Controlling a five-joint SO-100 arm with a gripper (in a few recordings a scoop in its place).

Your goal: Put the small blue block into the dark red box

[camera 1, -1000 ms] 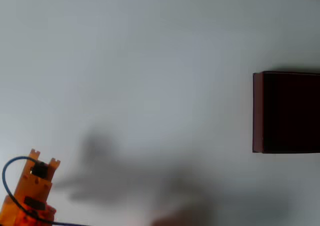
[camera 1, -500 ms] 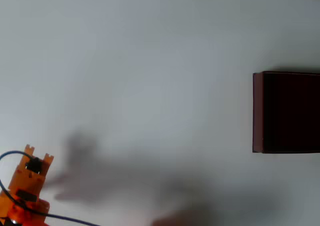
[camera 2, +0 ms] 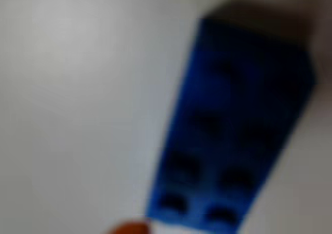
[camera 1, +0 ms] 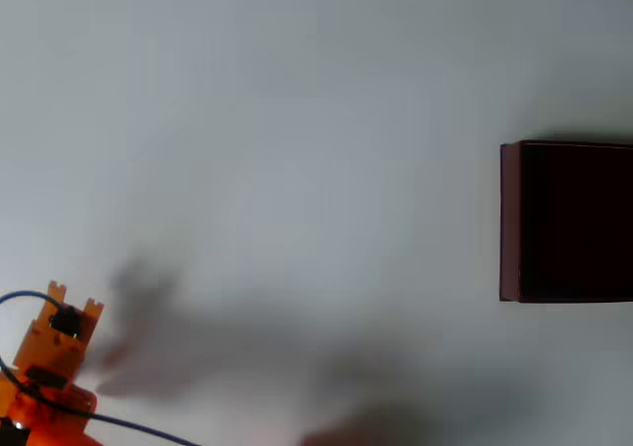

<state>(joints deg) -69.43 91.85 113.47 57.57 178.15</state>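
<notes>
Right now the small blue block [camera 2: 233, 130] sits directly under my wrist camera, very close and blurred, resting on the pale table [camera 2: 67, 114]. Its long axis runs from the lower middle of the wrist view up toward the upper right, with paired rows of studs visible along the top face. A sliver of orange at the bottom edge of that view, touching or just beside the block's near end, looks like part of my own gripper, though it is too blurred to be certain. From that alone I cannot tell whether my jaws are apart or together, and they are certainly not seen clamped on the block.

From overhead, my orange arm [camera 1: 54, 362] is down at the table's lower left corner, so I judge the block to be near that corner too, beneath me. The dark red box [camera 1: 566, 222] stands against the right edge, well apart from me, with open table between us.

My judgement is that the coming grasp depends on that slanted axis: I should close across the block's short width, square to its length. The carry then goes rightward across the table.
</notes>
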